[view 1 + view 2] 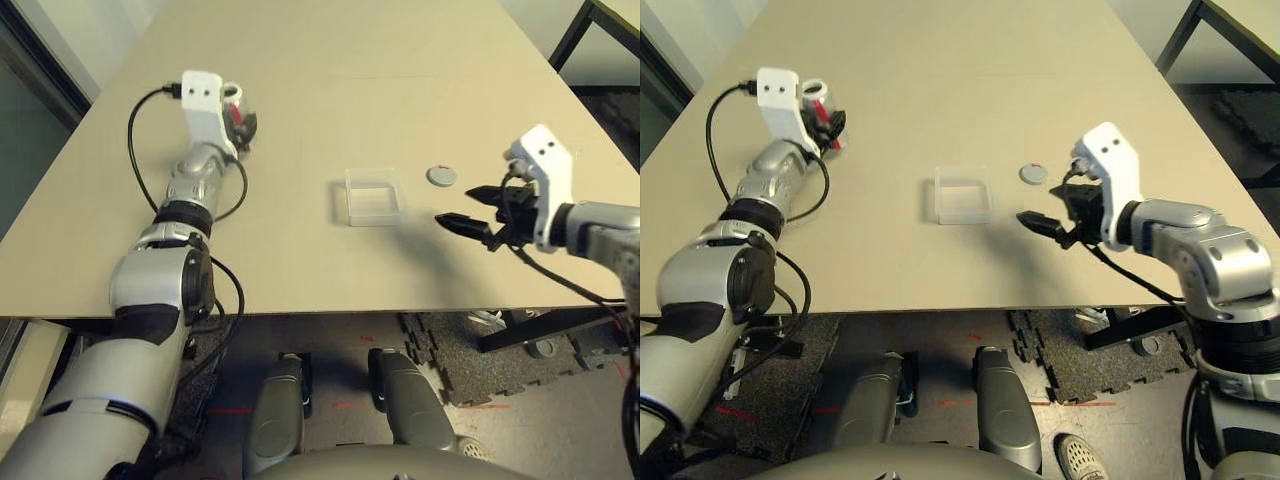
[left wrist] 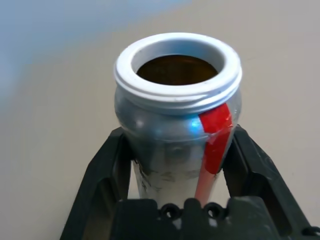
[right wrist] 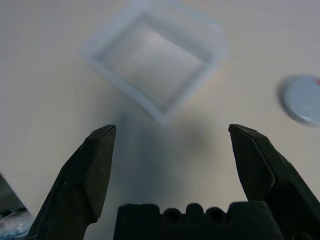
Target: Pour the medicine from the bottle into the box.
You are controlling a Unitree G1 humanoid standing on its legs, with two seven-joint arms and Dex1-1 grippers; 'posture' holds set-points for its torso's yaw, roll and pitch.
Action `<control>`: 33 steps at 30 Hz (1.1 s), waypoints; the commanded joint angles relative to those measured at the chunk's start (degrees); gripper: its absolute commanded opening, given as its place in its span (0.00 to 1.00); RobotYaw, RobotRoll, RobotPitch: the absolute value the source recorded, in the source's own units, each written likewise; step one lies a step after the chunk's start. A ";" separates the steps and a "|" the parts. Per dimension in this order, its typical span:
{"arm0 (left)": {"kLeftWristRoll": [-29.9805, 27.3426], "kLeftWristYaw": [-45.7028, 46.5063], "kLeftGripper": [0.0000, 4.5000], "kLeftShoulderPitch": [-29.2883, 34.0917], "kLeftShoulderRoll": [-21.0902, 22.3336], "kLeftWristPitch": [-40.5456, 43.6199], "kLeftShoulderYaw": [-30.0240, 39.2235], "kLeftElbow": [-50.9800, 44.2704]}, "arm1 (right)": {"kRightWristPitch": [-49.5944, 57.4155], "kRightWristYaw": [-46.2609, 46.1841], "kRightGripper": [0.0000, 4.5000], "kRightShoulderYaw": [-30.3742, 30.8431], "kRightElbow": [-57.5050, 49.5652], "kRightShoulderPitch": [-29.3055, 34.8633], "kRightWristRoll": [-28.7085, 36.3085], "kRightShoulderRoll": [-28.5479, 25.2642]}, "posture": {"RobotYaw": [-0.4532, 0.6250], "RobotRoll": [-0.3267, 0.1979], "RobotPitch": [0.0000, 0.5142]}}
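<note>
At the table's far left my left gripper (image 2: 177,147) is shut on the bottle (image 2: 177,115), a grey-white cylinder with a red stripe. The bottle (image 1: 236,112) is uncapped, and its mouth shows a dark brown inside. The medicine is hidden from me. The clear square box (image 1: 372,196) lies flat near the table's middle, and I see nothing inside it. My right gripper (image 1: 456,207) hovers open just right of the box (image 3: 152,62), fingers pointing toward it and holding nothing.
A loose round grey cap (image 1: 441,176) lies on the table just right of the box, behind my right gripper. A black cable loops beside my left forearm (image 1: 190,190). Black table legs and dark floor mats (image 1: 470,360) show beyond the right and near edges.
</note>
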 commanded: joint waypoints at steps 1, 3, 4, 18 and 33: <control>16.09 -5.67 0.62 -7.91 -0.72 -10.88 -15.40 0.59 | -1.05 0.43 1.00 2.92 1.54 -1.76 -1.11 0.45 | 0.29 0.62 0.28; 27.45 -4.61 0.62 -11.93 -0.93 -18.22 -26.74 0.47 | -1.99 0.54 1.00 4.13 2.77 -2.40 -1.91 0.78 | 0.29 0.62 0.27; 32.37 -2.99 0.62 -13.30 -1.02 -21.06 -31.68 0.50 | -2.55 0.57 1.00 4.63 3.37 -2.65 -2.30 0.96 | 0.29 0.62 0.26; 59.43 15.91 0.62 -16.75 -9.70 -26.92 -58.53 2.70 | -4.65 -1.30 1.00 4.20 5.06 -3.24 -3.87 5.32 | 0.24 0.62 0.27; 43.40 1.02 0.62 -11.47 -8.65 -28.15 -43.24 4.74 | -1.18 1.66 1.00 3.87 2.53 -1.75 -1.34 2.31 | 0.25 0.62 0.29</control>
